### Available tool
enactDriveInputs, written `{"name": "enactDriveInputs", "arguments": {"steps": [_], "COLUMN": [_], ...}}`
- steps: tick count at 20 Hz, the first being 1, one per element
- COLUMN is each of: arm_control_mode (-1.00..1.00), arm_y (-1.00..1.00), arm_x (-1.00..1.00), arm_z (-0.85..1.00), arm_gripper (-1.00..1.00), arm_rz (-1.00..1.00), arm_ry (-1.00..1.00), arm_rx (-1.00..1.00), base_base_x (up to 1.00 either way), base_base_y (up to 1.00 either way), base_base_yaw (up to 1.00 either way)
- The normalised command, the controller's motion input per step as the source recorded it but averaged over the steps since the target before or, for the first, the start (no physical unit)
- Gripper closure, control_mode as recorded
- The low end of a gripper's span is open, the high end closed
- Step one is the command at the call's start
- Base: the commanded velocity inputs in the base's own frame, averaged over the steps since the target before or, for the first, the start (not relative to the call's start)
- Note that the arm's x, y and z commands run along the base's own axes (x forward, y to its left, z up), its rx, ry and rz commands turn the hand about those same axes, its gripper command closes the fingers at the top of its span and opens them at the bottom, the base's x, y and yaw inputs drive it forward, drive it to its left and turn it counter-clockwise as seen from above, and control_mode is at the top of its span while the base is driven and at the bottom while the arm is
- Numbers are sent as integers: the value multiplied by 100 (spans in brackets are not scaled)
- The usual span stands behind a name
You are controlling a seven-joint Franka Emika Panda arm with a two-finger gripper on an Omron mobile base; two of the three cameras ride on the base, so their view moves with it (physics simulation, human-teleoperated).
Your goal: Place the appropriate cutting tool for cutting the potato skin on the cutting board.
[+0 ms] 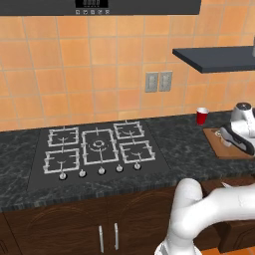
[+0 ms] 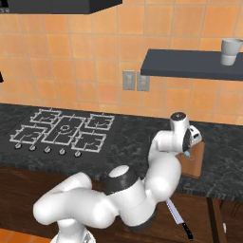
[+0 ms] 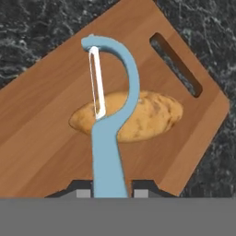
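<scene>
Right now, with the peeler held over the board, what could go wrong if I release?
The peeler hangs directly above the potato, so it may land on it, nudge it or tip off sideways.

The gripper pinches only the handle end, so the head could swing before reaching the cutting board.

Potato (image 3: 133, 116) occupies the cutting board's (image 3: 41, 133) middle; bare wood surrounds it.

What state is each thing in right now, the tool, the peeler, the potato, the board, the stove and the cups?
tool: shut on the peeler's handle, over the board.
peeler: held, head out over the potato.
potato: whole, lying on the board.
cutting board: flat on the counter, handle slot empty.
stove: no flame, no pots.
red cup: upright on the counter.
white cup: upright on the shelf.
knife: lying below the counter edge.
</scene>
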Motion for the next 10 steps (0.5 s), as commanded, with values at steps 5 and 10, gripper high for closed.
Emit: {"name": "enactDriveInputs", "arguments": {"steps": [5, 10], "arm_control_mode": [-100, -100], "arm_y": [0, 19], "arm_x": [0, 5], "arm_z": [-84, -53], "arm_gripper": [100, -100], "arm_rz": [2, 1], "arm_ry": [-3, 1], "arm_rx": [0, 0], "base_base_x": [0, 0], "base_base_y": [0, 0], "base_base_yaw": [0, 0]}}
